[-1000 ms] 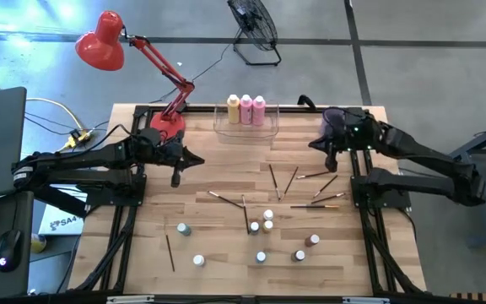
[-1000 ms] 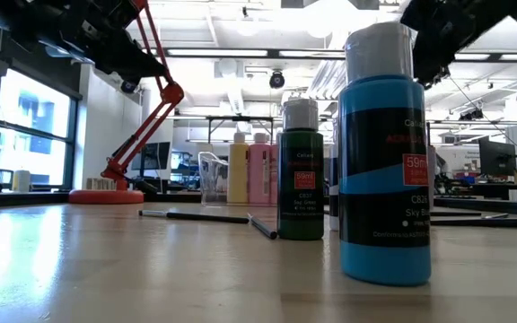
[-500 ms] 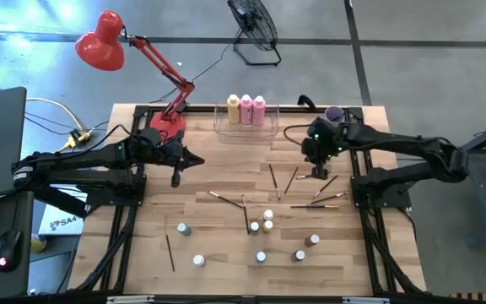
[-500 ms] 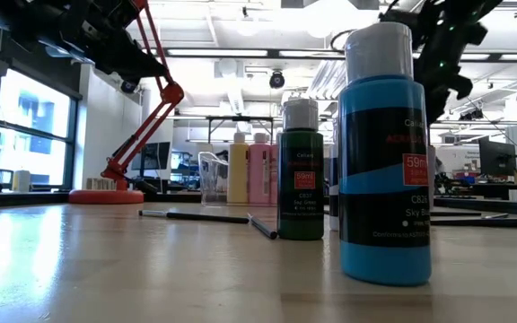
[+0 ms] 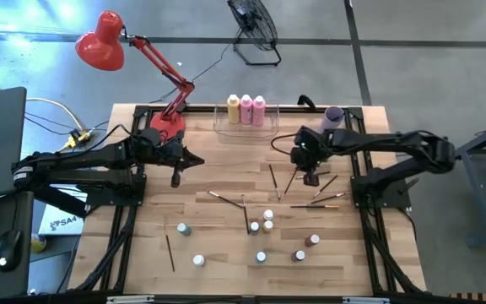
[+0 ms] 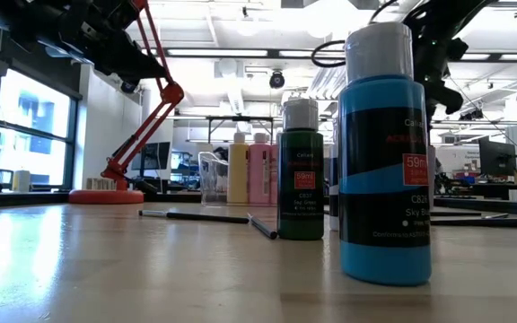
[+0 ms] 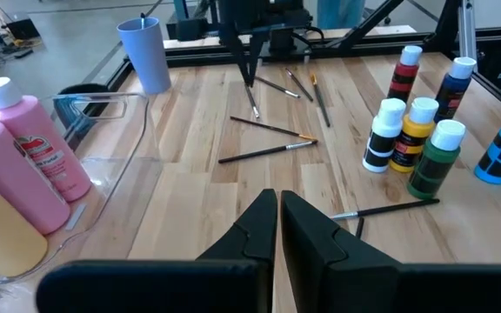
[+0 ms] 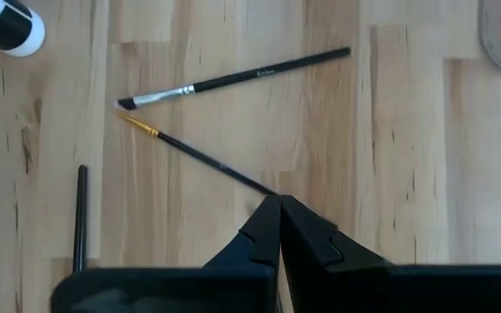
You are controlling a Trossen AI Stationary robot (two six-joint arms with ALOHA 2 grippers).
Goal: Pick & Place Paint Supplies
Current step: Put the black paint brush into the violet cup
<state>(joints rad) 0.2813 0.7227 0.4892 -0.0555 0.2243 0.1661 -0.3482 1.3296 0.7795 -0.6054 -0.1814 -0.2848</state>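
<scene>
Thin dark-handled paintbrushes (image 5: pixel 292 179) lie scattered mid-tabletop (image 5: pixel 218 253); small white-capped bottles (image 5: pixel 264 224) stand nearer the front edge; three taller bottles (image 5: pixel 245 109) sit in the clear bin (image 5: pixel 223 133). The right gripper (image 5: pixel 310 178), fingers pressed together, hangs over a brush, having moved inward from beside the lilac cup (image 5: pixel 333 116). The left gripper (image 5: pixel 175 179), unmoved, is closed and holds nothing.

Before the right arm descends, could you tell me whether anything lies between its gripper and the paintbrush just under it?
Nothing visible does. The right gripper, shut, hovers directly over the thin dark paintbrush; a second brush lies close by, its tip almost touching that one's tip.
</scene>
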